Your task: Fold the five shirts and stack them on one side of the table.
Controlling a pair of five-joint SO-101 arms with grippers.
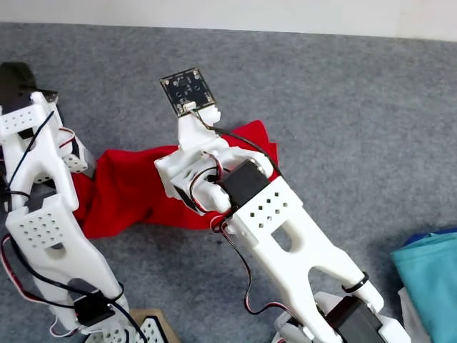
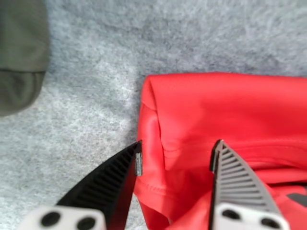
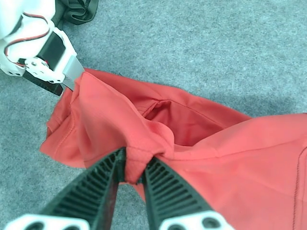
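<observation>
Right hand [image 3: 135, 173] pinches a fold of the red shirt [image 1: 132, 191]; left hand [image 2: 176, 160] gapes wide over its edge.

Red shirt [image 1: 128, 191]: its middle is lying hidden beneath the right arm [image 1: 285, 223] in the high view.
Teal garment [image 1: 432, 271]: is running off the high view's right edge.
Dark object [image 2: 19, 48]: is blurring in the left wrist view's corner, cut off, too unclear to name.
</observation>
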